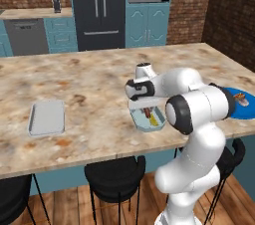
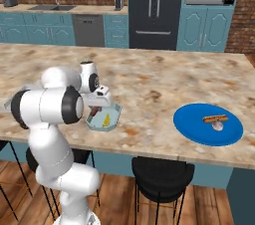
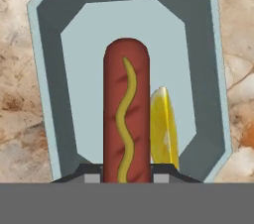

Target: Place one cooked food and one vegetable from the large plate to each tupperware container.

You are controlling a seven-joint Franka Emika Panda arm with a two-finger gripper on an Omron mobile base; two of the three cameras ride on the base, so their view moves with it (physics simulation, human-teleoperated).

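Desk (image 1: pixel 89 82) under the claw (image 3: pixel 126 176): mottled beige-brown stone look, matt. Octagonal container (image 3: pixel 49 94) below the claw: smooth pale plastic look, matt. Sausage (image 3: pixel 126 114) between the tips: smooth, slight sheen. Blue plate (image 2: pixel 189 124) well off to one side: flat matt.

A: Surface (image 1: pixel 89 77)?
B: Mottled tan stone island top.
A: What sits directly on it?
B: Rectangular tray (image 1: pixel 47 118) at the left, well apart from the rest. Octagonal tray (image 2: pixel 104 117) near the front edge, around the middle. Blue plate (image 2: pixel 194 119) to the right, flat near the front edge.
A: Anything else?
B: Can't say; the arm hides part of it.
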